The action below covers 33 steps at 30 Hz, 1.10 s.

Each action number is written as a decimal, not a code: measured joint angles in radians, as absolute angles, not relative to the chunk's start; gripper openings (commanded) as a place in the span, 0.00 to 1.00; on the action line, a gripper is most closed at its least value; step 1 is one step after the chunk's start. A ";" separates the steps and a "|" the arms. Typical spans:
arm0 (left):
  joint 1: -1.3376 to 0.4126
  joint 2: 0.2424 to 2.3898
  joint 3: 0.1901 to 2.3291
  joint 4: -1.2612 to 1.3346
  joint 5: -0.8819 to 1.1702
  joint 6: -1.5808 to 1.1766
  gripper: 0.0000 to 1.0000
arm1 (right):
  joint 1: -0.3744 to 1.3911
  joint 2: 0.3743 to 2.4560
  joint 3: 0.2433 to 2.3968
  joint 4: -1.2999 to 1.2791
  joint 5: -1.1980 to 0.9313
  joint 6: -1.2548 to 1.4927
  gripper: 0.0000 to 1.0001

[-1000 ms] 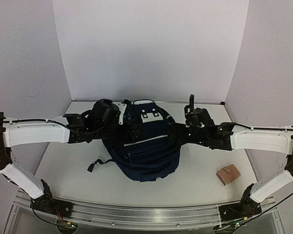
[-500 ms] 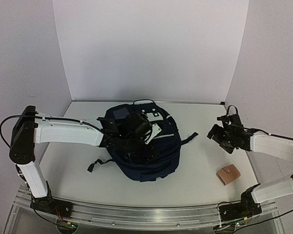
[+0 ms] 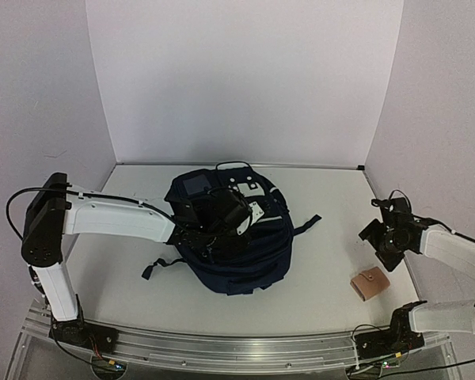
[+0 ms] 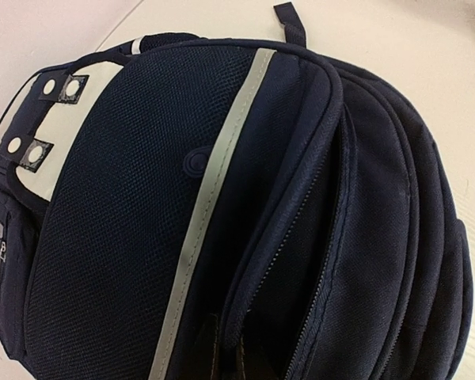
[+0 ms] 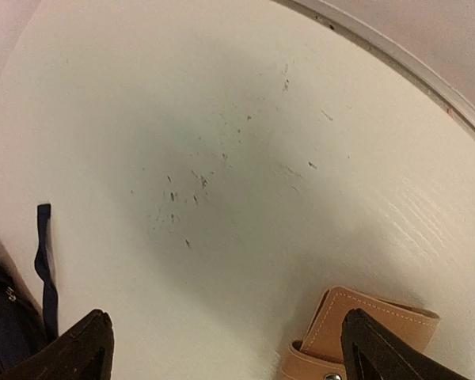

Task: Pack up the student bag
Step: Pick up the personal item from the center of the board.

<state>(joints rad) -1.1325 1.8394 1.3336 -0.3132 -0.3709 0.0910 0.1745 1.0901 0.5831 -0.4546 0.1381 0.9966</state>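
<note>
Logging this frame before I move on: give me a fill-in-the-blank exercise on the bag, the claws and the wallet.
The left claw is over the student bag with its jaws ___.
The right claw stands ___ over the table.
The tan wallet lies on the ___ arm's side of the bag.
Missing: shut; open; right.

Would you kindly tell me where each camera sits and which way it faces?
Top external: above and behind the bases, looking down on the table; the left arm and right arm show.
Left wrist: close above the student bag, facing its mesh panel and zip; none of the robot shows clearly.
Right wrist: low over the table, with the open right hand framing a tan wallet.
Shared: top external and right wrist both show the wallet.
</note>
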 measured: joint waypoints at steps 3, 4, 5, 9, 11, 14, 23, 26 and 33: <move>-1.121 1.825 1.306 -0.274 -0.368 0.084 0.00 | 0.175 1.090 0.571 -0.499 0.093 1.011 0.94; -1.115 1.816 1.300 -0.263 -0.365 0.080 0.00 | 0.175 1.090 0.569 -0.518 0.080 1.014 0.93; -1.106 1.803 1.295 -0.253 -0.359 0.076 0.00 | 0.175 1.090 0.567 -0.536 0.071 1.016 0.92; -1.069 1.748 1.283 -0.225 -0.321 0.053 0.00 | 0.175 1.090 0.564 -0.600 0.043 1.019 0.88; -1.051 1.725 1.275 -0.213 -0.306 0.044 0.00 | 0.175 1.096 0.557 -0.611 0.028 1.019 0.87; -1.033 1.711 1.261 -0.201 -0.290 0.030 0.00 | 0.175 1.121 0.540 -0.618 0.001 1.018 0.80; -1.009 1.692 1.241 -0.190 -0.252 -0.027 0.00 | 0.214 1.199 0.551 -0.556 -0.052 0.981 0.63; -1.000 1.683 1.241 -0.190 -0.236 -0.049 0.00 | 0.284 1.256 0.582 -0.490 -0.083 0.979 0.62; -0.976 1.665 1.227 -0.191 -0.205 -0.118 0.00 | 0.453 1.506 0.749 -0.311 -0.106 0.973 0.62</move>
<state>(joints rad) -0.9757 1.6646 1.2274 -0.1909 -0.2047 -0.1179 0.4531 1.5059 0.7489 -0.3112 -0.1059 0.9730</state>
